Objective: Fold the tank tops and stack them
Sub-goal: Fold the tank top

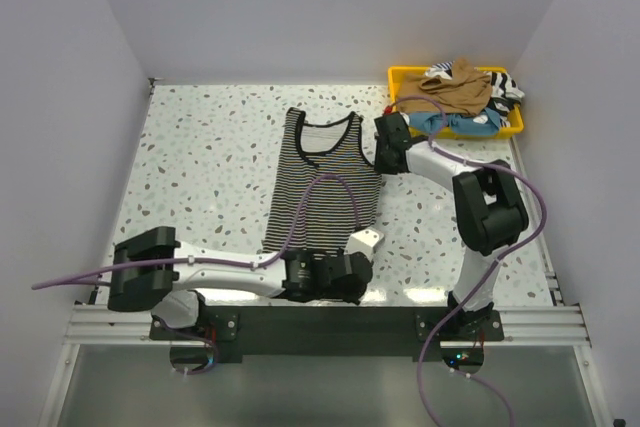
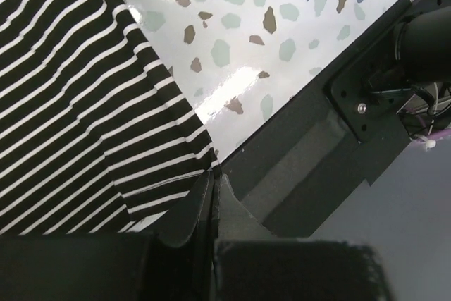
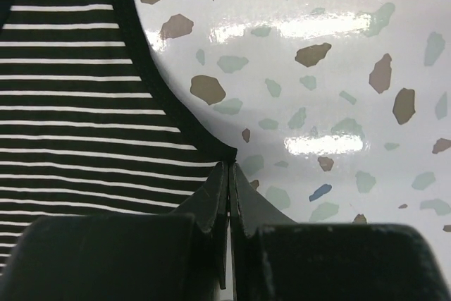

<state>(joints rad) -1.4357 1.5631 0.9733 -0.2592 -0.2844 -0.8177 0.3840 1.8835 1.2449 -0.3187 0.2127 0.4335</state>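
Observation:
The black-and-white striped tank top [image 1: 320,187] lies flat on the speckled table, neck at the far end. My left gripper [image 1: 366,239] is at its near right hem corner. In the left wrist view the jaws [image 2: 215,174] are closed on the corner of the striped cloth [image 2: 84,103]. My right gripper [image 1: 381,163] is at the right armhole's lower corner. In the right wrist view it [image 3: 230,167] is closed on the cloth's edge [image 3: 70,103]. A tan-brown top [image 1: 455,87], a light blue one [image 1: 450,125] and another striped one [image 1: 505,87] lie heaped in the tray.
The yellow plastic tray [image 1: 400,75] stands at the far right corner of the table. White walls close in the left, back and right sides. The black base rail [image 2: 296,167] runs along the near edge, right by the left gripper.

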